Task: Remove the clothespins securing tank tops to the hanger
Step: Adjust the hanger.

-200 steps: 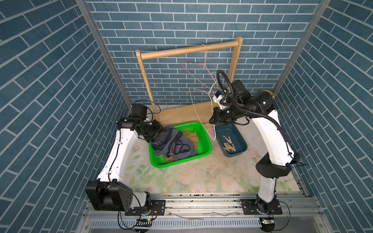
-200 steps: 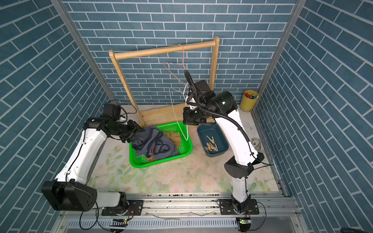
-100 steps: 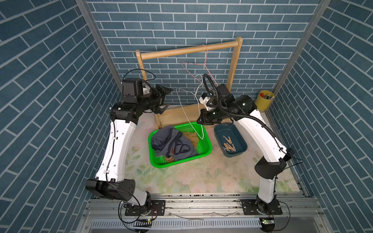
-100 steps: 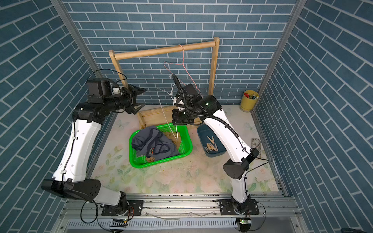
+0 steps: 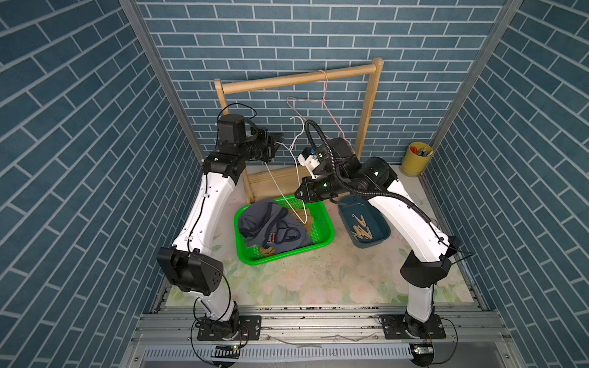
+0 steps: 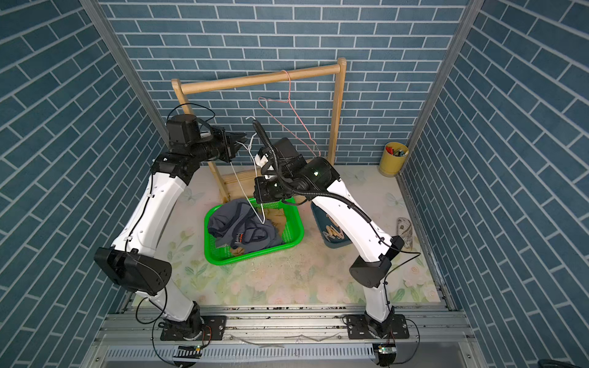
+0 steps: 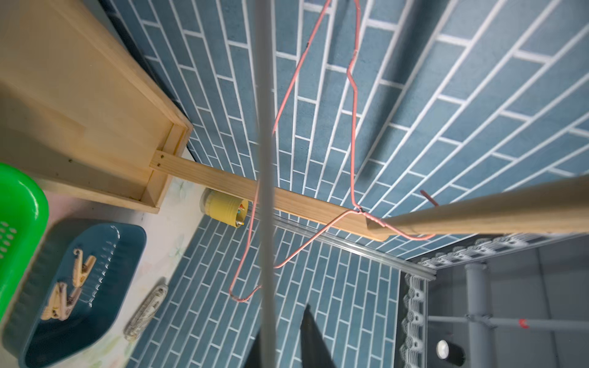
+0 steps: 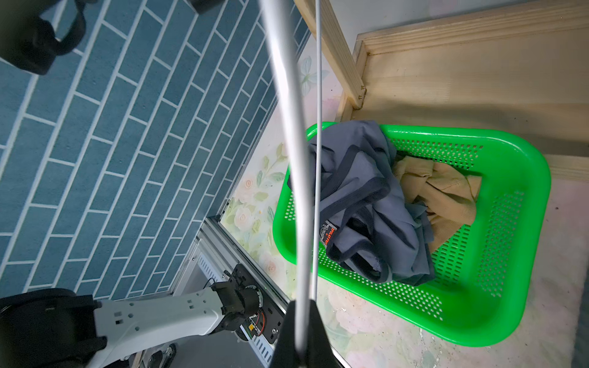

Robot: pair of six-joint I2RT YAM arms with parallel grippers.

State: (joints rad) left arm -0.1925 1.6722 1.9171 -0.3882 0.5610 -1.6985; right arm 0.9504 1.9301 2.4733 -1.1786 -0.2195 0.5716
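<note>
A bare white wire hanger (image 5: 296, 135) (image 6: 260, 197) hangs tilted over the green basket (image 5: 287, 258). My right gripper (image 5: 297, 195) (image 8: 301, 306) is shut on its lower wire (image 8: 288, 127). My left gripper (image 5: 278, 140) (image 7: 285, 318) is at the hanger's upper part, and its jaws stand a little apart around the wire (image 7: 266, 159). Both tank tops lie crumpled in the basket, the grey-blue one (image 5: 271, 223) (image 8: 360, 191) over the tan one (image 8: 446, 191). Several clothespins (image 5: 361, 231) (image 7: 63, 293) lie in the teal bin (image 5: 379, 223). I see none on the white hanger.
A wooden rack (image 5: 302, 76) stands at the back, with an empty pink wire hanger (image 5: 325, 105) (image 7: 352, 127) on its rail. A yellow cup (image 5: 416, 159) sits in the back right corner. Brick walls close in both sides.
My left arm rose from the basket to the white hanger's upper part, and its jaws narrowed around the wire. My right arm carried the hanger leftward over the basket.
</note>
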